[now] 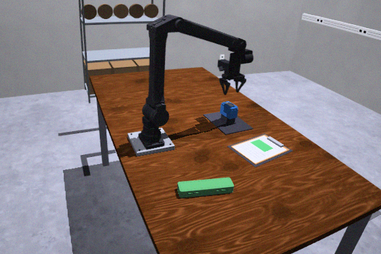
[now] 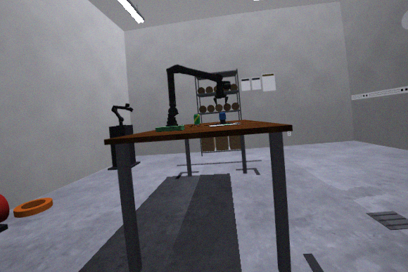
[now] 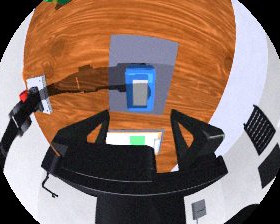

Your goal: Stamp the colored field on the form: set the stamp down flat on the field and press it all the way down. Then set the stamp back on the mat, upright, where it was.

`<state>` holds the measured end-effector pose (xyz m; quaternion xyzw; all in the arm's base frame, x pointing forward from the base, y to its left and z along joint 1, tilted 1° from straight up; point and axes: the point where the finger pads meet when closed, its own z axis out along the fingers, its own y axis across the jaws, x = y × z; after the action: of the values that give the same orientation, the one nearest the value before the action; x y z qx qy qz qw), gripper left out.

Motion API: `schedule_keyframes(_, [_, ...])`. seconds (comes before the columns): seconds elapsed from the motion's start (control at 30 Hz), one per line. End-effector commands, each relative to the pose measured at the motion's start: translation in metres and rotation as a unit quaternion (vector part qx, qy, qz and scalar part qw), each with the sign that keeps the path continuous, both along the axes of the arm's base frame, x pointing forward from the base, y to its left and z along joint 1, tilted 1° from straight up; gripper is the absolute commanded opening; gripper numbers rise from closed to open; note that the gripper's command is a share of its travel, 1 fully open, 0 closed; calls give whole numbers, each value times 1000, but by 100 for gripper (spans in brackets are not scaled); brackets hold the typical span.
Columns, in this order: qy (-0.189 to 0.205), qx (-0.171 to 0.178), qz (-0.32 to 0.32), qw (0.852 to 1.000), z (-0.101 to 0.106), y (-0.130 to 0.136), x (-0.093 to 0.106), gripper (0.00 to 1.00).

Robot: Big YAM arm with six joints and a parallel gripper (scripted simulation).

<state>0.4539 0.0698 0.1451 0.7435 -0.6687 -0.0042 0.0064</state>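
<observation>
A blue stamp (image 1: 228, 109) (image 2: 222, 117) (image 3: 138, 87) stands upright on a dark grey mat (image 1: 239, 126) (image 3: 160, 52) on the wooden table (image 1: 263, 197). My gripper (image 1: 232, 90) (image 2: 221, 102) (image 3: 139, 113) is open and empty. It hangs well above the stamp, fingers pointing down. A white form (image 1: 253, 151) (image 3: 119, 140) on a clipboard lies in front of the mat; its green field (image 1: 261, 145) (image 3: 138, 140) is bare.
A long green box (image 1: 205, 187) (image 2: 170, 128) lies near the table's front left. The arm's base plate (image 1: 136, 145) sits at the left edge. A green can (image 2: 197, 119) stands behind the arm. A shelf rack (image 1: 121, 17) stands behind the table.
</observation>
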Motion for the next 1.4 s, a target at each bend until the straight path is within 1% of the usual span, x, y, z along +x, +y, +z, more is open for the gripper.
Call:
schedule_keyframes(0.0, [-11,0,-14,1000,1,0,9,86])
schedule_keyframes(0.13, [-9,0,-13,1000,0,0,8,86])
schedule_keyframes(0.2, [-2,-1,-13,1000,-7,0,4,86])
schedule_keyframes(0.4, [0,-2,-13,1000,-19,-1,4,86])
schedule_keyframes(0.6, [0,-2,-14,1000,-43,-1,3,86])
schedule_keyframes(0.67, [0,-2,-14,1000,-43,-1,3,86])
schedule_keyframes(0.93, [0,-2,-14,1000,-81,-2,2,86])
schedule_keyframes(1.1, [0,-2,-14,1000,-99,-2,1,86])
schedule_keyframes(1.23, [-3,-1,-14,1000,-101,-2,4,86])
schedule_keyframes(1.27, [-33,4,-14,999,-78,0,16,86])
schedule_keyframes(1.37, [-8,0,-14,1000,-100,-2,3,86])
